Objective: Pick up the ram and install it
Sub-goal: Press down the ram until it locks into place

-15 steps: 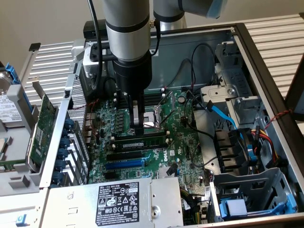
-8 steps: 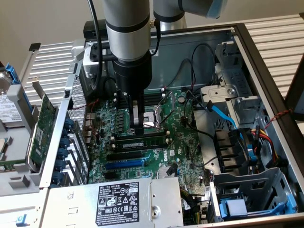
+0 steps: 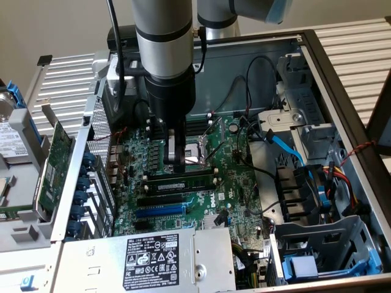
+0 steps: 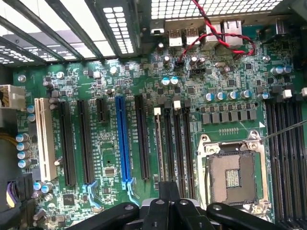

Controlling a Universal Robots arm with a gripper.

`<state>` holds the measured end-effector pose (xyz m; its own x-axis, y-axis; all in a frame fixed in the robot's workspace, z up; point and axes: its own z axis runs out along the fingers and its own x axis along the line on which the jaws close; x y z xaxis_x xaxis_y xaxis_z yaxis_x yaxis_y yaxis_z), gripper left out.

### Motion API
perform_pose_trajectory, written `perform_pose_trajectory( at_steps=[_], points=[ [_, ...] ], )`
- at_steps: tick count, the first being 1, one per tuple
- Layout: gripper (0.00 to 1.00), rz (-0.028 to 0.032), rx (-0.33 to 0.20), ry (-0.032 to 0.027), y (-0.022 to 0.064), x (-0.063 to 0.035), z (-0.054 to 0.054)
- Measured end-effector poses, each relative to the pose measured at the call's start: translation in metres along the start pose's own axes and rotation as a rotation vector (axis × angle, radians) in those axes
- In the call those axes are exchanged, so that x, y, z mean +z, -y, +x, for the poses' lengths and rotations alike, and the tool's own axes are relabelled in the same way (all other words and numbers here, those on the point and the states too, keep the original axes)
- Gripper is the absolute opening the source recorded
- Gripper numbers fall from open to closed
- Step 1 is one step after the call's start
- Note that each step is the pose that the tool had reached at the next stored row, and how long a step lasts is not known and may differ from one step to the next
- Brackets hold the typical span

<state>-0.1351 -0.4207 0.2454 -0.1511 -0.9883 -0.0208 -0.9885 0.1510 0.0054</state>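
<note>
One narrow green ram (image 3: 180, 181) sits slotted under the gripper (image 3: 177, 166), grip state unclear.

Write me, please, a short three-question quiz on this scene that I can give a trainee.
1. True or false: the end effector hangs over the motherboard, close to the CPU socket.
2. Choose one: in the wrist view, the brightly coloured long slot between black slots is A) red, B) blue, C) yellow.
3. Fill in: the ram lies among the long black slots, ___ the computer case.

Key: 1 true; 2 B; 3 inside.
</note>
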Motion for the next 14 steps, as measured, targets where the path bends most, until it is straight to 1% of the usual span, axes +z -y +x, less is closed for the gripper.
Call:
perform_pose_trajectory(
  at_steps=[10, 14],
  points=[
    [0.11, 0.0031, 0.152, 0.0007, 0.0000, 0.0004, 0.0000],
    [0.11, 0.0046, 0.223, 0.0012, 0.0000, 0.0006, 0.0000]
  ],
)
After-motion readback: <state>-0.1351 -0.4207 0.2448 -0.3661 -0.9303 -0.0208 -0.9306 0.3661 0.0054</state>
